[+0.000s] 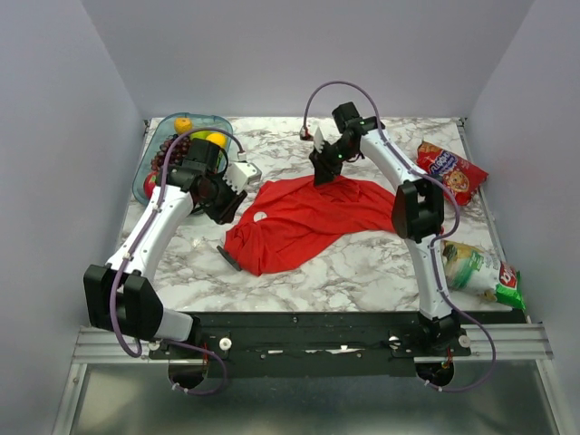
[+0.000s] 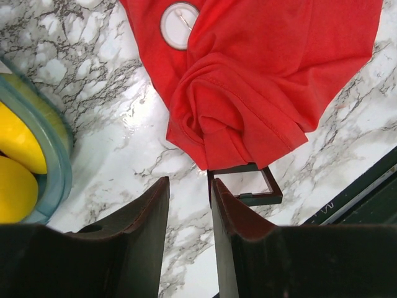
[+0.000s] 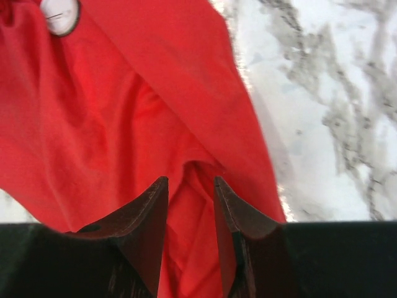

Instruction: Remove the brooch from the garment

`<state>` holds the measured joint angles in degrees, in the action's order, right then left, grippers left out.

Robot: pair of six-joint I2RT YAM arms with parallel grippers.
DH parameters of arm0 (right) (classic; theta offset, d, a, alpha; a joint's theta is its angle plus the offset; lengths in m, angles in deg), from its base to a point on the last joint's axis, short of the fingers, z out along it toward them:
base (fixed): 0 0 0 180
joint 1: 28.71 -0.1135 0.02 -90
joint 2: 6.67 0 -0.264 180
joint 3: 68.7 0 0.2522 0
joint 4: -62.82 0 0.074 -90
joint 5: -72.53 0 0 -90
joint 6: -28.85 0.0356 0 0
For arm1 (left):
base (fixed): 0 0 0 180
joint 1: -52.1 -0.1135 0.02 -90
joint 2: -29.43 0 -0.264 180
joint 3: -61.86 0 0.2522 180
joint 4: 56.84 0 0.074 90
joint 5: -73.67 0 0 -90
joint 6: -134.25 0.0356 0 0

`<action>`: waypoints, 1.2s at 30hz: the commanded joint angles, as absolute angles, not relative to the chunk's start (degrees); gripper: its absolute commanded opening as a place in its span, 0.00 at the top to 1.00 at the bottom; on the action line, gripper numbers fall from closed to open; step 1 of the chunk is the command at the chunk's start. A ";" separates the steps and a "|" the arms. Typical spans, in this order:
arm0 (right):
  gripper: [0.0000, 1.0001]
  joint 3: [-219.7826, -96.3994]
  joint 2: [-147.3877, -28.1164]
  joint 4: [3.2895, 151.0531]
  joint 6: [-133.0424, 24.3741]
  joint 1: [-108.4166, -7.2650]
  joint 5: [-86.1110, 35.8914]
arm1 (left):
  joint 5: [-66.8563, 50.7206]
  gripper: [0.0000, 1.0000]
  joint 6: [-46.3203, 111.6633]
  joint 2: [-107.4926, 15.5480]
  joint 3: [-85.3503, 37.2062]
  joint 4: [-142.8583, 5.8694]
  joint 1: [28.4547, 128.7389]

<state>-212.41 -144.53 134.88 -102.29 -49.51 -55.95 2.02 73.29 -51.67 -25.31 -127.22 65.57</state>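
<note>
Left hand [image 2: 189, 186] hovers over the tabletop [image 2: 124, 143], narrowly parted and empty, just beside a black frame [image 2: 248, 194]. Right hand [image 3: 191, 183] hovers over the garment [image 3: 124, 124]. Beyond, the brooch [image 2: 179, 25] sits on the red cloth. Writing on the snack bag [image 1: 451, 170] is unreadable.

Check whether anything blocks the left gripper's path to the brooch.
Nothing covers the brooch; it lies exposed on the red T-shirt. Only a black frame and a bunched fold of that shirt lie between it and the left gripper.
</note>
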 commanded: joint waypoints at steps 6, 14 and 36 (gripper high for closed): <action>0.56 -217.27 -149.66 139.68 -100.09 -52.35 -52.46 | -1.30 0.58 72.02 -47.91 -25.12 -127.99 68.27; 0.66 -215.87 -150.20 137.22 -100.00 -54.20 -45.07 | -2.62 0.58 72.55 -47.30 -25.91 -127.47 68.36; 1.00 -201.29 -119.00 117.18 -85.41 -45.24 -53.42 | 9.15 0.55 67.11 -56.25 -26.60 -119.91 68.97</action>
